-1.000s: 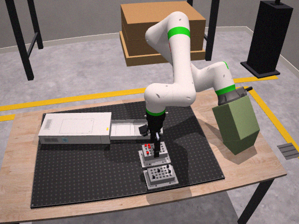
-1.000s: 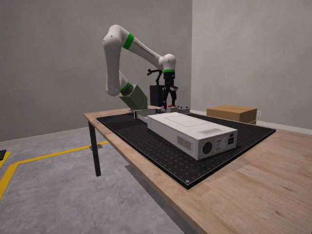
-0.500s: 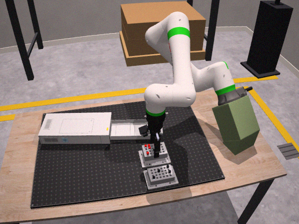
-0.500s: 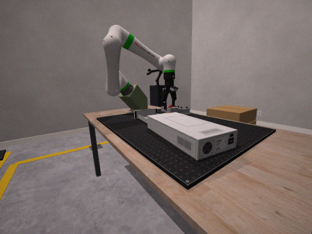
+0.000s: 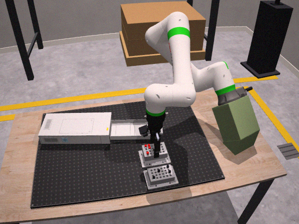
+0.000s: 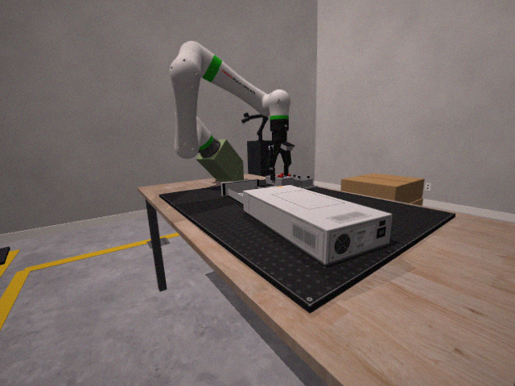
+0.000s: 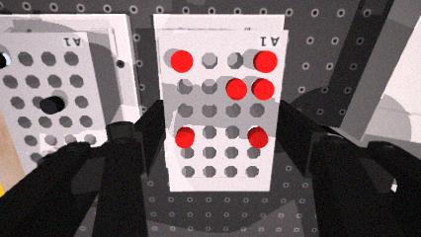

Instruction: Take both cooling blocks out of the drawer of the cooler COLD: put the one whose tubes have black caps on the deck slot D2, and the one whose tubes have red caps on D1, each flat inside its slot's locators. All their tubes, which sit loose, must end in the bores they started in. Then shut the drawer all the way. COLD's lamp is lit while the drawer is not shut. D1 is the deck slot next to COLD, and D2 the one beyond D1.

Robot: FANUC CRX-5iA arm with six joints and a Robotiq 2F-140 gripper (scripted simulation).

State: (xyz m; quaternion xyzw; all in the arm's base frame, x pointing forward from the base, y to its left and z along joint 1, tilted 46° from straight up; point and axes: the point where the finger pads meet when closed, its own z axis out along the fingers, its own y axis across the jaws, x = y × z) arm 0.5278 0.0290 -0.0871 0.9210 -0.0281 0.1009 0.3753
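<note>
Currently the gripper (image 7: pixel 219 143) is clamped on the long sides of the red-capped block (image 7: pixel 220 106), held over the slot plate (image 5: pixel 154 162) nearest the cooler (image 5: pixel 74 130); whether it sits flat inside the locators, cannot tell. Six red caps (image 7: pixel 182 60) show in its bores. Black-capped block (image 5: pixel 161 174) sits on the farther slot, and the drawer (image 5: pixel 125 131) stands open with the lamp (image 5: pixel 106 128) lit.

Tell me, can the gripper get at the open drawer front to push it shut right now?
Probably not yet: the gripper is shut on the white red-capped cooling block over its slot. The open grey drawer itself looks unobstructed.
</note>
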